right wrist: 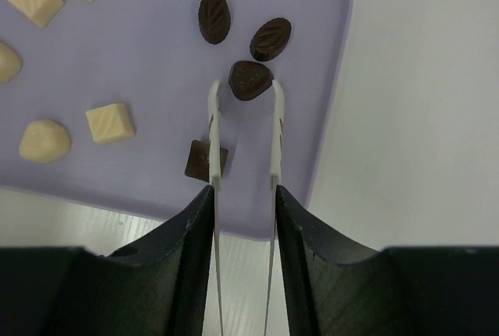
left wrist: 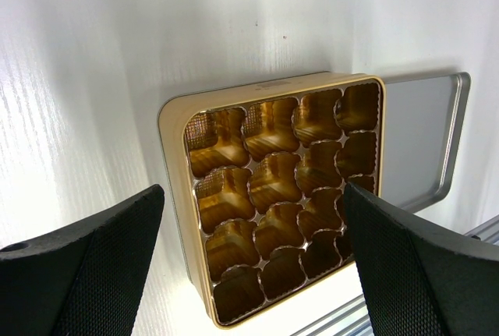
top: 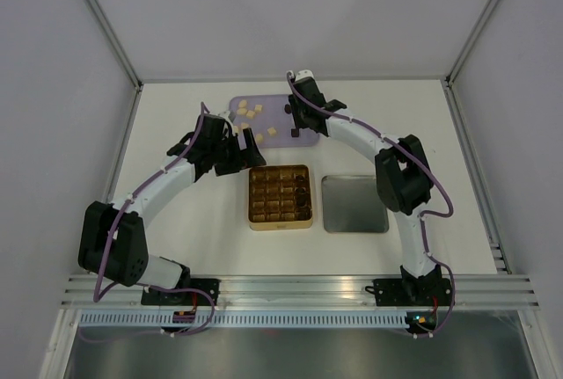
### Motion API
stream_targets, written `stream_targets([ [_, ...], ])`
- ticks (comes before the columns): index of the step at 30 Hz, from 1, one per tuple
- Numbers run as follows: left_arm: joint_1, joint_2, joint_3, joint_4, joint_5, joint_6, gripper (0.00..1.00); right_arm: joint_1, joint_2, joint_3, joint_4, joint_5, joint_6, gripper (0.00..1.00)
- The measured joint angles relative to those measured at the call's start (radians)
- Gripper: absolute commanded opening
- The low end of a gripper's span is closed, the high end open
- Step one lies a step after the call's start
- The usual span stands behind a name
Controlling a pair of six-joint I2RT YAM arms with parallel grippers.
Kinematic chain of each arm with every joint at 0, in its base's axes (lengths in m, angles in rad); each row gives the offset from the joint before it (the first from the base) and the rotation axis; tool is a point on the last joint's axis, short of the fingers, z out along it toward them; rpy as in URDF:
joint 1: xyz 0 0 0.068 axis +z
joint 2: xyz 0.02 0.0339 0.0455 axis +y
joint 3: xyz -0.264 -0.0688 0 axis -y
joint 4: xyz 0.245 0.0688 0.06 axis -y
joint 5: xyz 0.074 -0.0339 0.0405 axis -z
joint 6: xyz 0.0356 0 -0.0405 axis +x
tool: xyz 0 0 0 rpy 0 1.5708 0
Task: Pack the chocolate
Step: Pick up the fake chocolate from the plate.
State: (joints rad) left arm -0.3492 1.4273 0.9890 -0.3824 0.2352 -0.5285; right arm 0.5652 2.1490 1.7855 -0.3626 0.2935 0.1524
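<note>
The chocolate lies on a lilac tray [right wrist: 156,55]: cream pieces [right wrist: 109,122] on the left, dark pieces [right wrist: 214,16] on the right. My right gripper [right wrist: 243,196] is shut on white tweezers [right wrist: 214,133]. Their tips stand apart on either side of a dark lump [right wrist: 249,79]. A dark square piece [right wrist: 201,160] lies under the left tweezer arm. My left gripper [left wrist: 253,219] is open and empty above the gold gridded tin [left wrist: 173,141]. The cells seen there are empty. In the top view, cells on the tin's right side [top: 302,193] look dark.
The tin's silver lid [top: 354,204] lies flat to the right of the tin [top: 251,196]. The lilac tray [top: 274,108] sits behind the tin, with both grippers [top: 242,149] [top: 297,124] near it. White walls stand on three sides.
</note>
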Motion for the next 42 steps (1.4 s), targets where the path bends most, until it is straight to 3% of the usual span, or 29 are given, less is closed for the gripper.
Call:
stream_targets([
  [19, 0.0, 0.0, 0.0, -0.013, -0.023, 0.007, 1.0, -0.021, 0.059, 0.048, -0.017, -0.002, 0.016, 0.4],
  [35, 0.0, -0.002, 0.0, -0.013, -0.024, 0.008, 1.0, -0.026, 0.053, 0.044, -0.005, -0.031, 0.026, 0.14],
  [42, 0.0, -0.012, 0.0, -0.014, -0.024, 0.007, 1.0, -0.026, -0.053, -0.045, 0.023, -0.037, 0.026, 0.12],
])
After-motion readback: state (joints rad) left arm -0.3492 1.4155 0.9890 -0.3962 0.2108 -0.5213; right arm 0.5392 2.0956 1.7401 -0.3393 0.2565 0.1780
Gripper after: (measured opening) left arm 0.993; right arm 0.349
